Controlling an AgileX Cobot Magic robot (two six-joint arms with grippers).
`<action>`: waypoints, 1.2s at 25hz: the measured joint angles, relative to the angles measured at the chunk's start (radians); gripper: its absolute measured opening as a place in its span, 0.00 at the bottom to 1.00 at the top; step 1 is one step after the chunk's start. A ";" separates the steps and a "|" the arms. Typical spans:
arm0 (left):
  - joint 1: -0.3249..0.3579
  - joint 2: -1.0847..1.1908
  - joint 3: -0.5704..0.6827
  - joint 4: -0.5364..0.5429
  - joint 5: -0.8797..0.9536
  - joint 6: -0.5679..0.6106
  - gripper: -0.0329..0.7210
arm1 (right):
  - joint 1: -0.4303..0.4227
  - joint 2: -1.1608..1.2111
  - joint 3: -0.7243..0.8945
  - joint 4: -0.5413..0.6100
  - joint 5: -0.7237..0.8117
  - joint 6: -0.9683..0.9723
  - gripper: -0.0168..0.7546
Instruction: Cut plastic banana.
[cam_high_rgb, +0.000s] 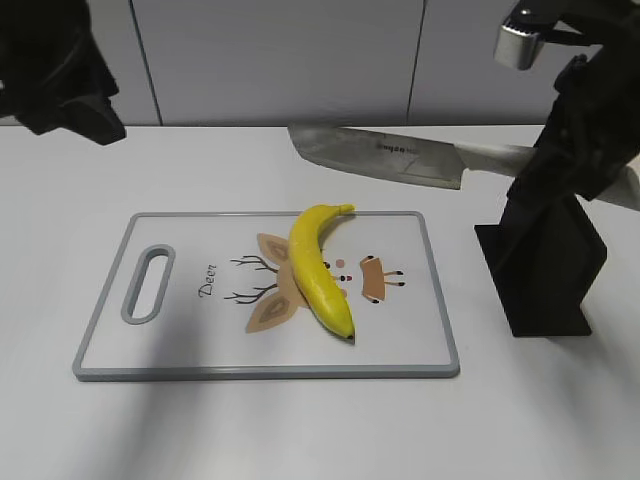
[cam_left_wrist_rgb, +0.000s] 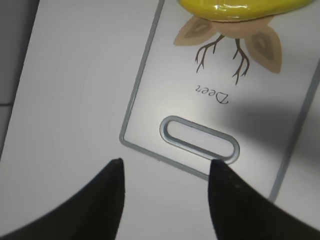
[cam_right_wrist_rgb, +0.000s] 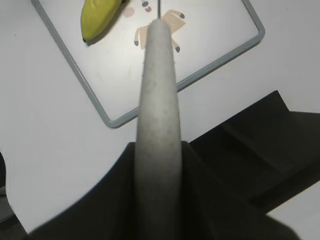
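Exterior view — right tool (cam_high_rgb: 560, 150) clamps knife (cam_high_rgb: 385, 155), above-behind banana (cam_high_rgb: 318, 268); left tool (cam_left_wrist_rgb: 165, 170) parted.

A test bench dressed up as a kitchen corner, that's the look here. A plain white surface (cam_high_rgb: 80, 200) runs back to pale grey wall panels (cam_high_rgb: 280, 60) at twelve o'clock, bare and seamed like lab or office panelling. Centre stage sits a white cutting board (cam_high_rgb: 200, 340) with a grey rim and a cartoon deer print, and at three o'clock stands a black knife block (cam_high_rgb: 545, 270). Kitchen props, yes, but no stove, sink or clutter in view.
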 joint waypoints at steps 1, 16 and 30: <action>0.000 0.029 -0.023 -0.009 0.000 0.029 0.73 | 0.000 0.014 -0.012 0.004 0.001 -0.003 0.25; -0.057 0.132 -0.139 -0.200 0.033 0.353 0.65 | 0.089 0.211 -0.189 0.006 0.055 -0.270 0.25; -0.100 0.276 -0.140 -0.187 0.002 0.392 0.65 | 0.104 0.213 -0.189 0.053 0.002 -0.366 0.25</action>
